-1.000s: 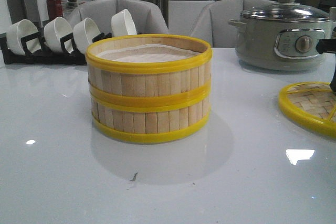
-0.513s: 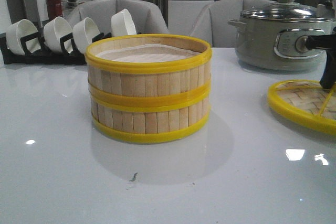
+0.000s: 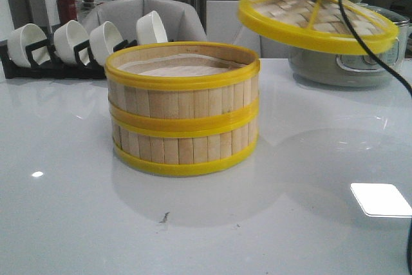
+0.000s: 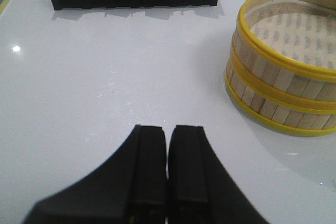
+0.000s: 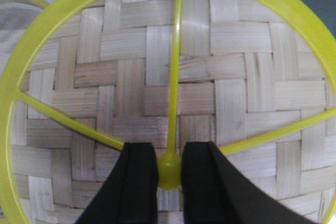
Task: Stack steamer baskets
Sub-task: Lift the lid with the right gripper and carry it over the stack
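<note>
The lid (image 5: 173, 93) is gripped at its hub by the right gripper (image 5: 169, 169) above the worktop (image 3: 290, 223), the left gripper (image 4: 167, 150) is clenched empty, the steamer baskets (image 3: 183, 107) are stacked, and no writing is legible.

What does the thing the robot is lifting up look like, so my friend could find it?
Start at the stacked steamer baskets in the middle of the white table. Look up and right, in front of the grey pot: the right gripper holds a lid in the air. Only this piece is flat, woven bamboo with yellow spokes.
</note>
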Robot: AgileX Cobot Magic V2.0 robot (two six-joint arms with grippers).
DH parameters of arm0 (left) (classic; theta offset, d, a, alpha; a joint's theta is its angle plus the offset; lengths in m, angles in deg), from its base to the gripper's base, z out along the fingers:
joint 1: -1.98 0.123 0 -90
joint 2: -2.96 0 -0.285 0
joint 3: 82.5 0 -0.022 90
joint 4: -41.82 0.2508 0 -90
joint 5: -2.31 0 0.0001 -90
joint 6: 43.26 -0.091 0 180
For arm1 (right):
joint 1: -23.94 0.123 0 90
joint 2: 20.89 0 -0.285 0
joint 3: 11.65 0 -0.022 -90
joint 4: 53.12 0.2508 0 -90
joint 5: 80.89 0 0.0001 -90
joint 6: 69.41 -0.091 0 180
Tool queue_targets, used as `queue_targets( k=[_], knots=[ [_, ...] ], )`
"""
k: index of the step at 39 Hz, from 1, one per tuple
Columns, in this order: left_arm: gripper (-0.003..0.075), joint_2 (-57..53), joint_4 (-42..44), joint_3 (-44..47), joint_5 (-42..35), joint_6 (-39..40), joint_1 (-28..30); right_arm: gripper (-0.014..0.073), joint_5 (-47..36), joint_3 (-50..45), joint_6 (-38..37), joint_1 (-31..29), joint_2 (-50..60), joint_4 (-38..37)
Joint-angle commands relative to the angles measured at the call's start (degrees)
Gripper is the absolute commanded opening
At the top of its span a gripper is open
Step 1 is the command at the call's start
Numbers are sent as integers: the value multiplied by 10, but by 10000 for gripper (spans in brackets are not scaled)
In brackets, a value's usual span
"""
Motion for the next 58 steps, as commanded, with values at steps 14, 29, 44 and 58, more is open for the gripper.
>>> queue_targets(
  k=[14,29,44,58],
  knots=[
    [88,5,-6,-17,-46,4,-3,56,21,175,-10,159,-64,9],
    [88,5,-6,-17,-46,4,-3,56,20,228,-27,181,-138,-9],
    [88,5,-6,-17,-46,4,-3,56,28,228,-28,181,-144,-9],
    [88,5,-6,-17,-46,4,-3,56,32,228,-29,191,-144,-8]
  ],
)
